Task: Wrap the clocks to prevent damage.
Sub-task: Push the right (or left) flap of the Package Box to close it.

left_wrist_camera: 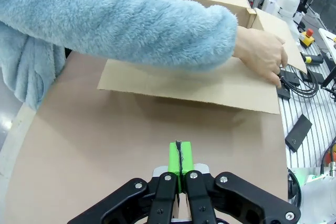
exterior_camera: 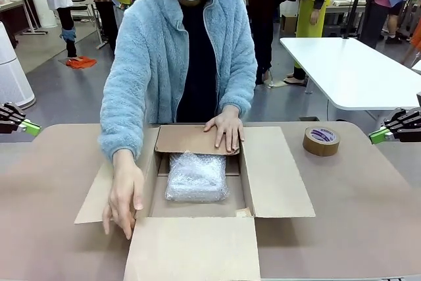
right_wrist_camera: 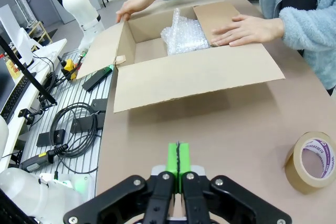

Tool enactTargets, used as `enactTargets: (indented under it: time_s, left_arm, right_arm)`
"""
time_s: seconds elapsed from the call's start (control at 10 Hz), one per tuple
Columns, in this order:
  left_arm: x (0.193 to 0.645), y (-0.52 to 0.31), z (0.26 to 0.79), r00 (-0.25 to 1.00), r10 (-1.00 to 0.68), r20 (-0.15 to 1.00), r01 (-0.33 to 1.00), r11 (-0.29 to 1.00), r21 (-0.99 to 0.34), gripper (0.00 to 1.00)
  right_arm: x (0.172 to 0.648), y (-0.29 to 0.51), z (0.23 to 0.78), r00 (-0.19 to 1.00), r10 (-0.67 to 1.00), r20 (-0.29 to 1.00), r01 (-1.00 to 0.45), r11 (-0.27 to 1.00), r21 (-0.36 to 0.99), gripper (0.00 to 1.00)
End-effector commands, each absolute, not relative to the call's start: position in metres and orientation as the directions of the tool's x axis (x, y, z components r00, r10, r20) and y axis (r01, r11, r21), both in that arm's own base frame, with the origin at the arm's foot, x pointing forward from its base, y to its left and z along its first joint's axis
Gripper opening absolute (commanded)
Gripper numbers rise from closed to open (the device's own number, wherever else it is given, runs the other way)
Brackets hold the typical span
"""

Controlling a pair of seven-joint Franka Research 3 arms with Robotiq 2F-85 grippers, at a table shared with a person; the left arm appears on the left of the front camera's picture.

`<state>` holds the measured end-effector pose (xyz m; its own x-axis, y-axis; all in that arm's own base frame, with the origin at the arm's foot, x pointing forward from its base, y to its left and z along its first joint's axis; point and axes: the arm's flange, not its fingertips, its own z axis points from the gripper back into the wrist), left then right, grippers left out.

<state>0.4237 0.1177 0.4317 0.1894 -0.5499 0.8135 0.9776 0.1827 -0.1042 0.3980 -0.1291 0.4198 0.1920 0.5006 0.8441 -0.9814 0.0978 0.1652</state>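
Observation:
The clocks show as a squarish bundle of whitish bubble wrap point(exterior_camera: 196, 177) lying on the floor of an open cardboard box point(exterior_camera: 279, 176) in the middle of the table; the bundle point(right_wrist_camera: 185, 36) also shows in the right wrist view. A person in a fluffy blue jacket presses one hand point(exterior_camera: 225, 128) on the box's far flap and rests the other hand point(exterior_camera: 123, 197) on its left flap. My left gripper point(exterior_camera: 30, 127) hovers shut at the table's far left edge, empty. My right gripper point(exterior_camera: 376, 136) is shut at the far right, empty, beside the tape.
A brown tape roll point(exterior_camera: 321, 141) sits on the table to the right of the box, near my right gripper. The box's left, right and near flaps point(left_wrist_camera: 199, 85) lie spread outward over the table. Cables and devices point(right_wrist_camera: 79, 124) lie on a rack off the table's near side.

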Motion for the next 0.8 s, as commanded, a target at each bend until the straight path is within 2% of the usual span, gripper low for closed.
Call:
enactTargets:
  time_s: [0.0,0.7]
  left_arm:
    - [0.4227,0.1188,0.4312,0.19,-0.544,0.818,0.977,0.185,-0.104,0.0]
    - [0.4227,0.1188,0.4312,0.19,-0.544,0.818,0.977,0.185,-0.104,0.0]
  right_arm:
    - [0.3976,-0.1295,0.4203,0.191,0.489,0.851,-0.982,0.093,0.167,0.01]
    - [0.3976,-0.1295,0.4203,0.191,0.489,0.851,-0.982,0.093,0.167,0.01]
